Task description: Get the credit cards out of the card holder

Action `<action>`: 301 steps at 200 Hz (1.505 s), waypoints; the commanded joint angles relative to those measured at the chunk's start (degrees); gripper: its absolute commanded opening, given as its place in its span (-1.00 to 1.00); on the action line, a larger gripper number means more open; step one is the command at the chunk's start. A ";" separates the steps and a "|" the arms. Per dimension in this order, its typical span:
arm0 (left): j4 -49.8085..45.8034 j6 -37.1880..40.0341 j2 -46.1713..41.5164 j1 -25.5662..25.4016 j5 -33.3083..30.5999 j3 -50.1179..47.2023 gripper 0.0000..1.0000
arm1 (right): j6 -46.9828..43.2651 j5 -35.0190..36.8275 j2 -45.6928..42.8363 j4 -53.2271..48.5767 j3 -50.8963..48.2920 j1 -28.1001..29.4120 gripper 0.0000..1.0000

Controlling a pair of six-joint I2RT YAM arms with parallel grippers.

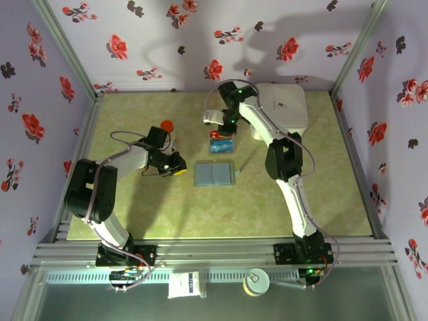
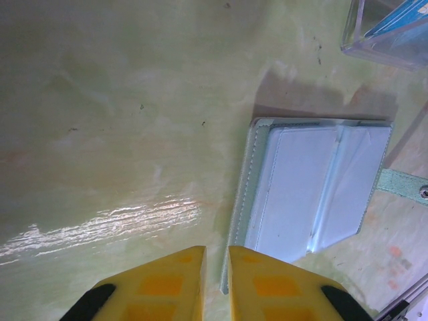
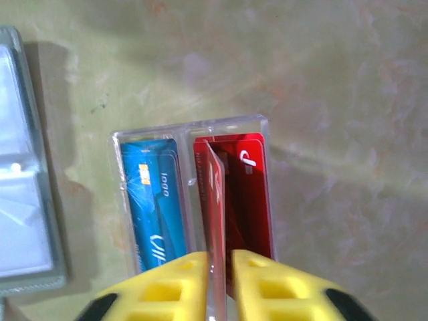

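The card holder (image 1: 215, 174) lies open and flat mid-table, its clear pockets facing up (image 2: 314, 187). My left gripper (image 2: 217, 264) hovers at its near-left corner with the jaws almost together and nothing between them (image 1: 177, 167). A blue credit card (image 3: 155, 200) and a red credit card (image 3: 251, 194) lie in a clear two-slot tray (image 3: 187, 127) behind the holder. My right gripper (image 3: 219, 267) hangs over that tray (image 1: 222, 144). Another red card (image 3: 215, 200) stands on edge between its jaws, leaning on the left finger with a dark gap at the right finger.
A large white square box (image 1: 284, 103) sits at the back right beside the right arm. An orange round object (image 1: 166, 125) lies behind the left gripper. The holder's strap with a snap (image 2: 404, 186) sticks out to its right. Flowered walls close in the table on three sides.
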 commanded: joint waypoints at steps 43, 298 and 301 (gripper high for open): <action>-2.57 2.43 0.24 1.78 -1.03 1.25 -0.70 | 6.34 4.23 -7.60 13.91 -7.13 -0.58 -0.21; 14.86 16.02 -12.07 17.82 -36.35 -7.67 0.99 | 57.81 32.32 -55.33 77.69 -97.31 -12.09 0.99; 15.74 16.62 -12.32 17.88 -36.44 -8.02 0.99 | 58.29 32.33 -55.52 78.76 -98.18 -12.39 0.99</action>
